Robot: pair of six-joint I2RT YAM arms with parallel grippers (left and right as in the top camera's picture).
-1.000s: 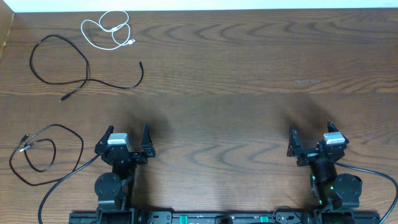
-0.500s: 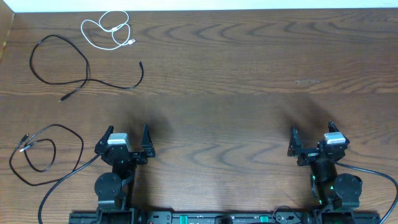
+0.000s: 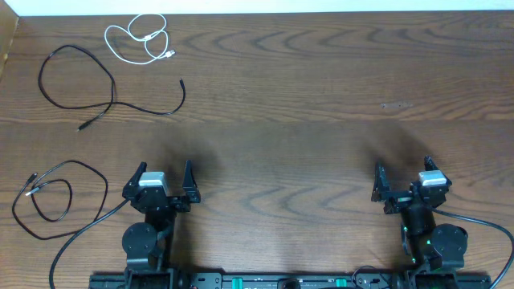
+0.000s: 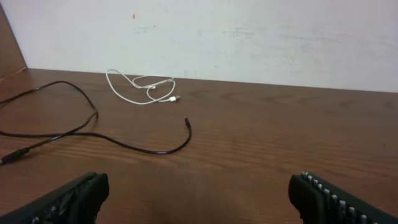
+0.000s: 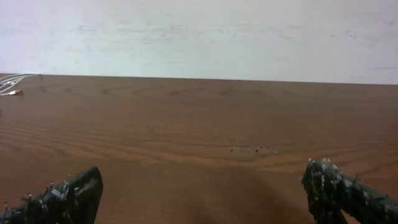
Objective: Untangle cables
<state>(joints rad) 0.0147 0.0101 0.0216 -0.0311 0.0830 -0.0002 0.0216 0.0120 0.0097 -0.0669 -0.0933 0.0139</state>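
A short white cable [image 3: 141, 38] lies coiled at the far left of the table; it also shows in the left wrist view [image 4: 142, 89]. A long black cable [image 3: 108, 103] loops below it, seen too in the left wrist view [image 4: 93, 134]. A second black cable [image 3: 50, 197] lies coiled at the near left edge. The three lie apart from each other. My left gripper [image 3: 165, 178] is open and empty at the near left [image 4: 199, 199]. My right gripper [image 3: 401, 175] is open and empty at the near right [image 5: 202, 196]. An end of the white cable shows at the right wrist view's left edge [image 5: 11, 87].
The brown wooden table [image 3: 321, 104] ends at a white wall [image 4: 249, 37] behind. A thicker black arm cable [image 3: 80, 237] runs from the left gripper. A small scuff [image 5: 249, 149] marks the wood ahead of the right gripper.
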